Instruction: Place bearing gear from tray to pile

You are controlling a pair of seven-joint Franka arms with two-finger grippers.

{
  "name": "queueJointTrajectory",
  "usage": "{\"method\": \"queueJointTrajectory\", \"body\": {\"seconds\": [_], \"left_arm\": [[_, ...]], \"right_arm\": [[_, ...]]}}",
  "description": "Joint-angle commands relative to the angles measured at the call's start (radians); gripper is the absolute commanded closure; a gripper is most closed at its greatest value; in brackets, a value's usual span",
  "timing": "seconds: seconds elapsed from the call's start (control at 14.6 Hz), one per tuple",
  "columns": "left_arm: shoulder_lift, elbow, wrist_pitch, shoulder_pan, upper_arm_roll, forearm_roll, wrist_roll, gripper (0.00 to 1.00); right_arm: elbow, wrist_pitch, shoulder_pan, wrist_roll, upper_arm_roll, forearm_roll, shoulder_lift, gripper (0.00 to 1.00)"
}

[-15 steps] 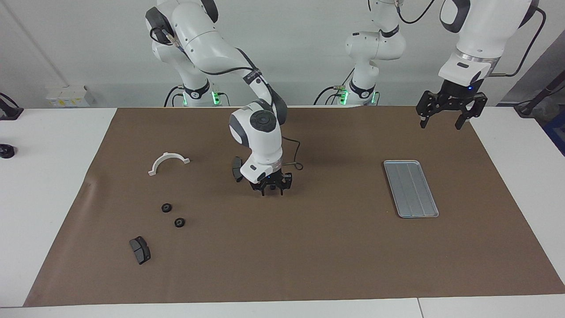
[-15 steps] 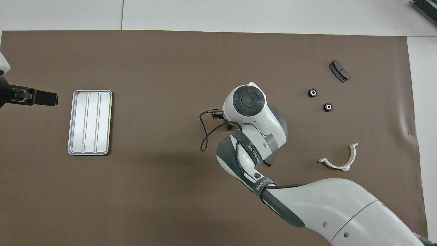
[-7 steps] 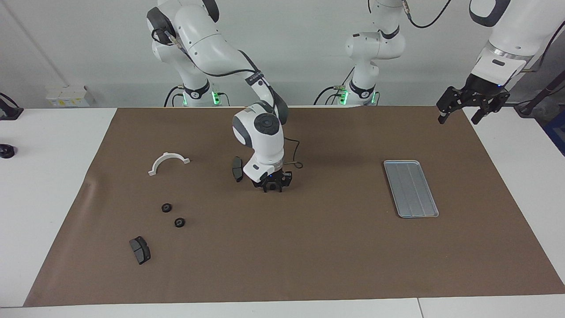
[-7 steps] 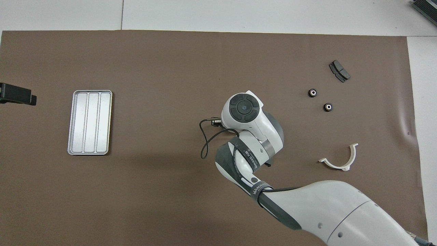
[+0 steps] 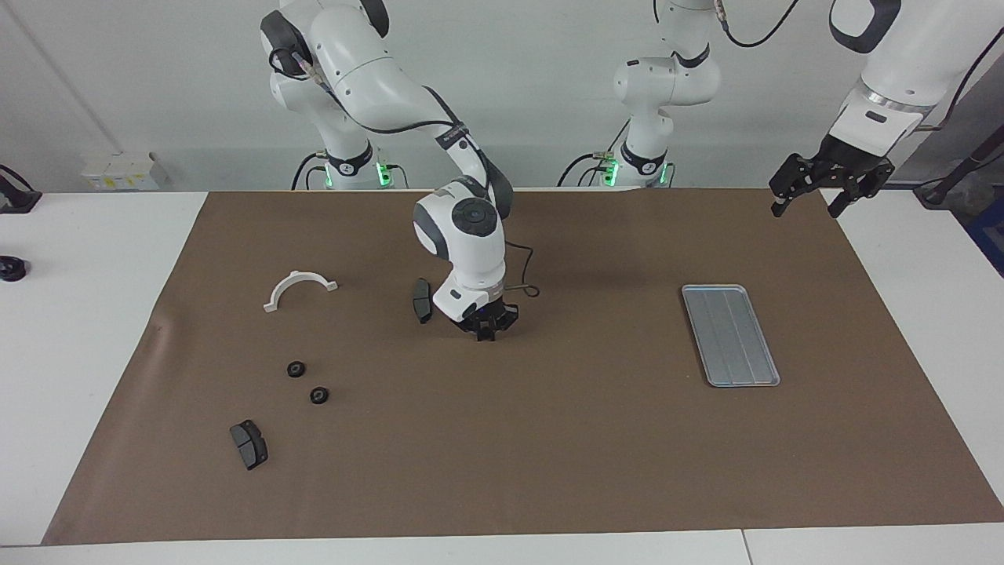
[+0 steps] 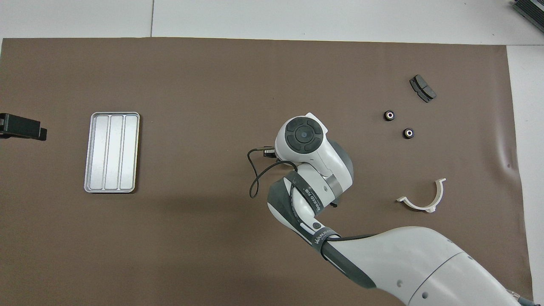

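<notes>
Finds the right gripper (image 5: 487, 331) down at the brown paper mat (image 5: 549, 455) in mid-table, fingertips closing but still a little apart. Cannot tell whether anything sits between those tips; from overhead, hidden under its own white wrist.

Finds the left gripper (image 5: 813, 195) up in the air with fingers spread apart, grasping nothing, over the mat's edge at the left arm's end of the table; waits there. Shows only as a black tip (image 6: 22, 127) in the overhead view.

Places the flat rectangular silver-grey ridged metal tray (image 5: 730, 335) (image 6: 111, 152) well apart from the right gripper, toward the left arm's end, and not under the left gripper.

Places the pile, two small black round gears with centre holes (image 5: 296, 369) (image 5: 318, 395) (image 6: 389, 115) (image 6: 408, 133), well apart from the right gripper toward the right arm's end, near each other but not touching.

Notes one dark grey brake pad (image 5: 422, 300) just beside the right gripper, a second (image 5: 249, 444) (image 6: 422, 88) near the gears, and a white half-ring bracket (image 5: 299, 287) (image 6: 423, 197) between that gripper and the right arm's end.
</notes>
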Motion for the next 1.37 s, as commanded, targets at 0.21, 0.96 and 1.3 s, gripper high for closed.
{"method": "queueJointTrajectory", "body": {"seconds": [0.21, 0.96, 1.3], "left_arm": [[-0.021, -0.021, 0.012, 0.016, -0.009, -0.001, 0.009, 0.0], [-0.014, -0.007, 0.011, -0.004, -0.02, 0.017, 0.011, 0.0], [-0.021, -0.015, -0.002, -0.004, -0.02, 0.019, 0.011, 0.0]], "right_arm": [[-0.019, 0.017, -0.03, -0.015, 0.008, 0.011, 0.002, 0.95], [-0.01, -0.125, -0.309, -0.454, 0.008, 0.011, -0.079, 0.96], [-0.099, -0.121, -0.418, -0.606, 0.007, 0.011, -0.111, 0.96]]}}
